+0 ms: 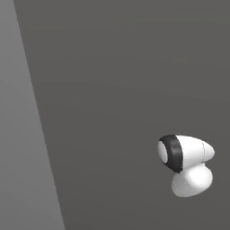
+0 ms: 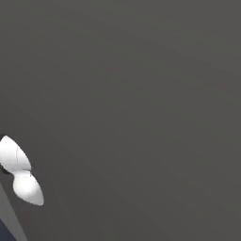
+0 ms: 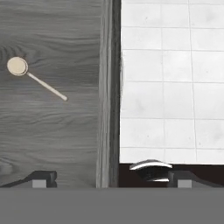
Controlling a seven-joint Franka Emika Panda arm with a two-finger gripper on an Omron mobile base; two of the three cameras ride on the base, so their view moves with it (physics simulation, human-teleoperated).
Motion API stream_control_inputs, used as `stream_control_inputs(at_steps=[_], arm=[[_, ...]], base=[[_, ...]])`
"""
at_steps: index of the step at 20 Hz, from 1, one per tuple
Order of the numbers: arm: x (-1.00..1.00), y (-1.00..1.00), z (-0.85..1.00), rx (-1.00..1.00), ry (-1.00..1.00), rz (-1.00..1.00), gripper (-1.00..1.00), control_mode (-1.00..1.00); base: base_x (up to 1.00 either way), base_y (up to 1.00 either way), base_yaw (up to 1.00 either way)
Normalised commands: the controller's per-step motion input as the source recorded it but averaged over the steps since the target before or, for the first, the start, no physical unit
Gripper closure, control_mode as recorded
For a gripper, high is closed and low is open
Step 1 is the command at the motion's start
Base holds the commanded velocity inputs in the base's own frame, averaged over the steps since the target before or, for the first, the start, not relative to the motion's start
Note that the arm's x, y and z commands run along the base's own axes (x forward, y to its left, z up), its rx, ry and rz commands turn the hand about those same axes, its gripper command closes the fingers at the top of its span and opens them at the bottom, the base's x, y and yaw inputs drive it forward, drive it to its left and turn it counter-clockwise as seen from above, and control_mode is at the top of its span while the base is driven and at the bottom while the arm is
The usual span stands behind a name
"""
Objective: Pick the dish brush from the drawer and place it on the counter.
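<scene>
In the hand view the dish brush (image 3: 33, 78) lies on the grey wood bottom of the open drawer (image 3: 52, 135), at the upper left. It has a round beige head and a thin pale handle pointing down-right. My gripper (image 3: 113, 180) hangs above the drawer's side wall (image 3: 105, 87), well apart from the brush. It is open and nothing is between its fingertips (image 3: 43, 178). One tip stands over the drawer and the other beyond its wall. The counter is out of view.
Right of the drawer wall lies the white tiled floor (image 3: 170, 78). Both base views face a flat dark grey panel (image 1: 117, 90), with a white arm link (image 1: 185, 162) in front of it. The same link (image 2: 19, 174) shows at the right base view's left edge.
</scene>
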Motion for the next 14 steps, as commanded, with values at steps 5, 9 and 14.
stream_control_inputs(at_steps=[5, 9, 14], arm=[[0.56, 0.0, -0.86, 0.0, 0.05, 0.0, -1.0, -1.0], [0.55, 0.0, -0.81, 0.0, 0.04, 0.0, -1.0, -1.0], [0.39, -0.01, -0.74, -0.01, 0.05, 0.0, -1.0, -1.0]], base=[[0.0, 0.0, 0.0], [0.0, 0.0, 0.0], [0.0, 0.0, 0.0]])
